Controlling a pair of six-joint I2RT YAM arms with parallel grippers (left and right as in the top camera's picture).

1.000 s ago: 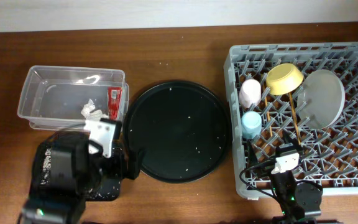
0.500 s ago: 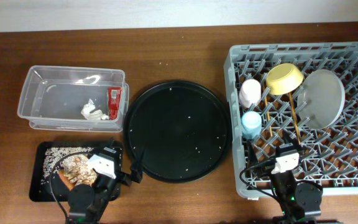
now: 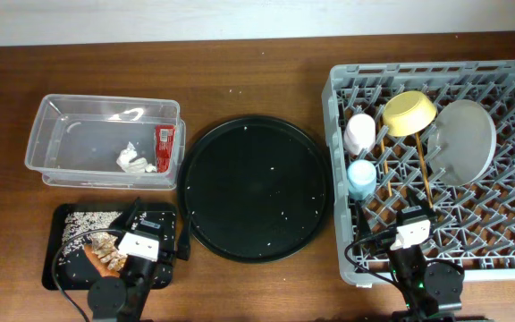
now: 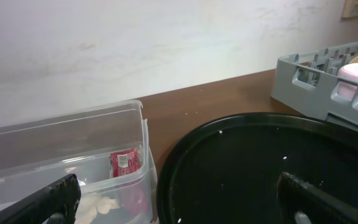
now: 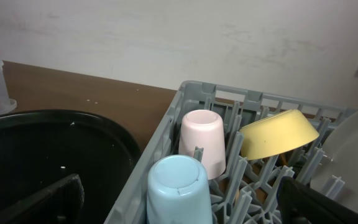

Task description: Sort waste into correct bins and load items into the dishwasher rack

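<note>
The clear tub (image 3: 56, 134) holds the red wrapper (image 3: 164, 146) and white tissue (image 3: 134, 161); both show in the left wrist view, wrapper (image 4: 126, 163) and tissue (image 4: 98, 205). The flat black tray (image 3: 61, 273) holds rice grains (image 3: 83, 225), beige scraps (image 3: 105, 243) and the carrot (image 3: 105, 261). The grey rack (image 3: 508, 268) holds the white cup (image 3: 360, 132), blue cup (image 3: 361, 177), yellow bowl (image 3: 409, 112), plate (image 3: 463, 141) and chopsticks (image 3: 423, 174). My left gripper (image 4: 179, 208) is open and empty, held above the flat black tray. My right gripper (image 5: 185, 211) is open and empty just before the blue cup (image 5: 179, 190).
The big round black tray (image 3: 256, 188) lies between tub and rack, with a few white grains on it. It fills the right of the left wrist view (image 4: 260, 162). The rack's near left corner (image 5: 166, 137) is close to my right gripper. A pale wall stands behind the table.
My left arm has dropped a little lower above the flat black tray, uncovering the scraps and carrot. The right arm has not moved.
</note>
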